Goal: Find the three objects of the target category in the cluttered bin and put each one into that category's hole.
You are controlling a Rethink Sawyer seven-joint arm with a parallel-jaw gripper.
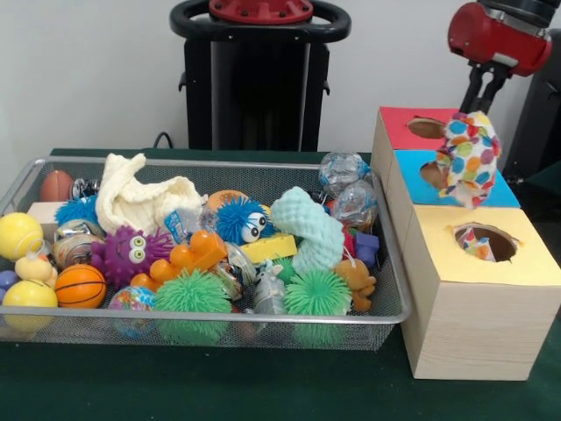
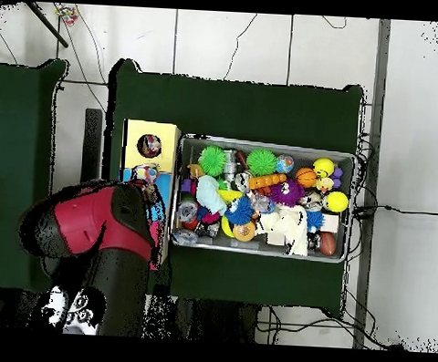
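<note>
No writing is legible; the jaws [image 1: 480,103] grip a polka-dot bunch [image 1: 471,158].

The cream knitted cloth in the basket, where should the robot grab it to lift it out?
Pinch the raised fold atop the cream knitted cloth, coming straight down. It pokes above the toys around it, and the walls of the wire basket block a sideways reach. First the gripper must drop its polka-dot cloth.
</note>
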